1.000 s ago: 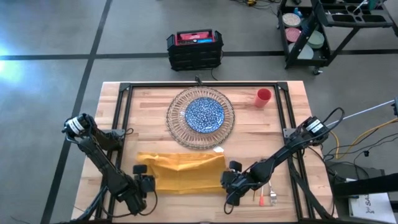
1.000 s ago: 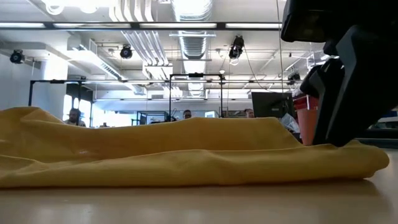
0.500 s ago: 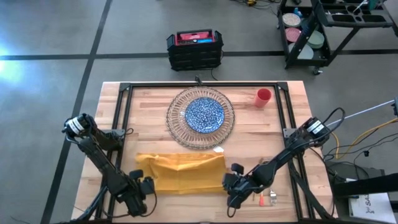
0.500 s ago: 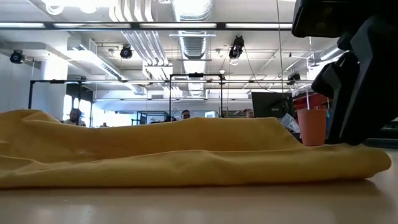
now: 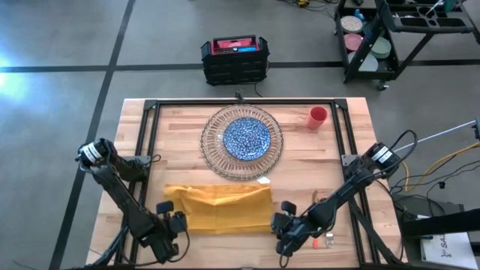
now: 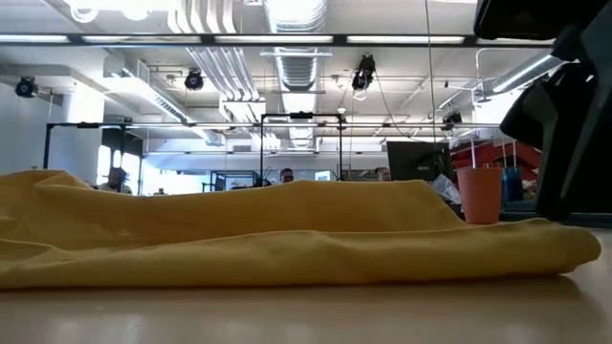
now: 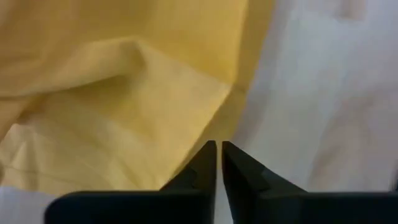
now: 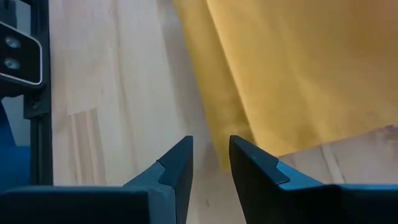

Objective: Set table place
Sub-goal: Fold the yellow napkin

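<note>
Occlusions and unreadable detail, four views.
Low view: yellow napkin (image 6: pixel 287 234) cut by the left edge; it hides the plate and charger behind it and the base of the red cup (image 6: pixel 479 194). Dark arm mass at right cut by the top and right edges; which arm it is cannot be told here. Figures in the room behind are too small to make out. High view: cutlery (image 5: pixel 322 241) partly covered by the right arm, pieces too small to separate; right gripper (image 5: pixel 283 241) finger gap not resolvable. Left wrist view: table surface beyond the napkin blurred. Right wrist view: napkin runs off the top and right edges.
</note>
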You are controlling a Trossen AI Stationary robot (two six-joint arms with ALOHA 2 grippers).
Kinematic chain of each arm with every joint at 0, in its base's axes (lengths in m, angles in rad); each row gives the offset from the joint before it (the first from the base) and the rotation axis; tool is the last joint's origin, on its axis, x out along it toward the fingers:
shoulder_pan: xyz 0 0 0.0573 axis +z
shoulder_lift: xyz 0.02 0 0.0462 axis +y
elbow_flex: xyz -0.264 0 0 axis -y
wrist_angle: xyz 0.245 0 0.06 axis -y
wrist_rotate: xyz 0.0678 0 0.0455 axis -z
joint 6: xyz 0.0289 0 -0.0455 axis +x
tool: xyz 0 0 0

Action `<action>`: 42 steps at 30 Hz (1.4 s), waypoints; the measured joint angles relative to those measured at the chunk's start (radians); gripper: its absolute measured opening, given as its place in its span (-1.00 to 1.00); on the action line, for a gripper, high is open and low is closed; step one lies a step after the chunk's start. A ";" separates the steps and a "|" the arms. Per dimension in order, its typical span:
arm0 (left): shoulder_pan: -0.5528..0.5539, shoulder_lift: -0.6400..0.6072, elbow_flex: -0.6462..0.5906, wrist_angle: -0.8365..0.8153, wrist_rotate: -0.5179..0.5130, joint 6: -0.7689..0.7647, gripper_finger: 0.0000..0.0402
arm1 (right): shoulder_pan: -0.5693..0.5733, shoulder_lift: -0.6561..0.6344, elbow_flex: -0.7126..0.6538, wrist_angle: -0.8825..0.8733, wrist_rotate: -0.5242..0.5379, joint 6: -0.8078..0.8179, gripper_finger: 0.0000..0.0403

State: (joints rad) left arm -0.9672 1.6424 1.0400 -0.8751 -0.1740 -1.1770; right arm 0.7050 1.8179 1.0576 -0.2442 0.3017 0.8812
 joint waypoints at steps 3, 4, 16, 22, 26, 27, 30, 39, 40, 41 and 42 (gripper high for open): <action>0.000 0.000 -0.024 0.015 0.000 0.002 -0.70 | 0.014 0.000 0.000 0.000 0.014 0.019 -0.52; 0.000 0.000 -0.031 0.017 0.000 0.009 -0.63 | 0.018 0.000 0.000 0.000 0.015 0.024 -0.51; 0.000 0.000 -0.111 0.023 -0.001 0.044 -0.15 | 0.054 0.000 0.000 0.008 0.040 0.066 -0.55; 0.000 -0.001 -0.118 0.073 0.006 0.043 -0.51 | 0.075 0.000 0.000 0.024 0.050 0.084 -0.63; 0.000 -0.001 -0.096 0.087 0.036 0.042 -0.91 | 0.086 0.000 0.000 0.026 0.066 0.091 -0.67; 0.000 -0.001 -0.091 0.086 0.047 0.042 -0.95 | 0.088 0.000 0.000 0.026 0.067 0.098 -0.68; 0.000 -0.001 -0.078 0.085 0.063 0.032 -0.96 | 0.090 0.000 0.000 0.027 0.066 0.106 -0.69; 0.000 -0.001 0.058 0.093 0.083 -0.033 -1.00 | 0.100 0.000 0.000 0.029 0.068 0.122 -0.65; 0.000 -0.001 0.083 0.094 0.082 -0.039 -1.00 | 0.100 0.000 0.000 0.029 0.068 0.123 -0.65; -0.001 -0.001 0.107 0.095 0.082 -0.043 -1.00 | 0.100 0.000 0.000 0.029 0.068 0.122 -0.65; -0.002 -0.001 0.130 0.098 0.082 -0.048 -1.00 | 0.100 0.000 0.000 0.029 0.068 0.122 -0.66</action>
State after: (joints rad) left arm -0.9695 1.6413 1.1705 -0.7768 -0.0919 -1.2249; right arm 0.8051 1.8179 1.0576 -0.2149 0.3695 1.0035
